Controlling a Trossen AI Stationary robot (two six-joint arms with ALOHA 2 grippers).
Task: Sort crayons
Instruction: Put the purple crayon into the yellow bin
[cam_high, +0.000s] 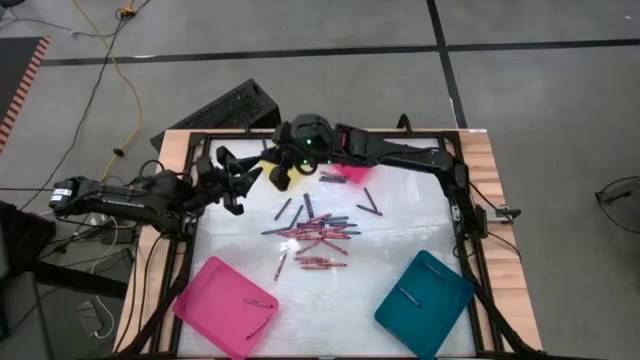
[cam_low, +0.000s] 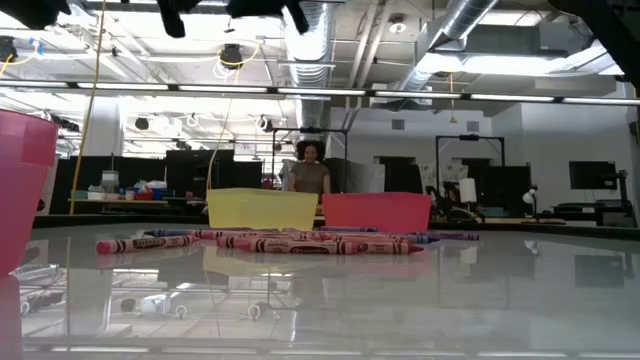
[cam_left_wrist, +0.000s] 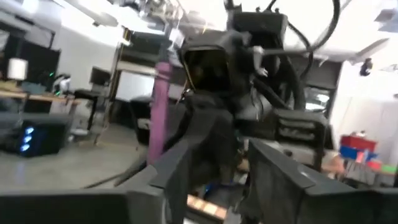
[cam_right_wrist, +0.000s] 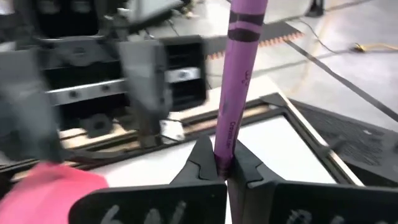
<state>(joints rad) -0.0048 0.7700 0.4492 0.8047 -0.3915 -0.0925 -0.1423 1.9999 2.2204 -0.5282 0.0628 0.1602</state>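
Note:
Several crayons (cam_high: 315, 230) lie in a loose pile mid-table, and the pile also shows in the low view (cam_low: 270, 242). My right gripper (cam_right_wrist: 224, 163) is above the far left of the table (cam_high: 275, 168), shut on a purple crayon (cam_right_wrist: 239, 74). That crayon also shows in the left wrist view (cam_left_wrist: 159, 106). My left gripper (cam_left_wrist: 230, 171) is open and empty. It faces the right gripper from the table's left side (cam_high: 238, 180), close to it but apart. Two crayons lie in the near pink tray (cam_high: 225, 305) and two in the teal tray (cam_high: 425, 303). My right gripper pinches the purple crayon by one end (cam_right_wrist: 222, 148) between its two fingertips. The crayon stands crosswise to the fingers and sticks out well to one side of them. It is lifted clear of the table and touches nothing else.
A yellow tray (cam_low: 262, 208) and a second pink tray (cam_low: 375, 210) stand at the table's far edge, under and beside the two grippers. A person (cam_low: 310, 170) stands in the room beyond the table. A dark frame (cam_high: 470, 215) borders the white work surface.

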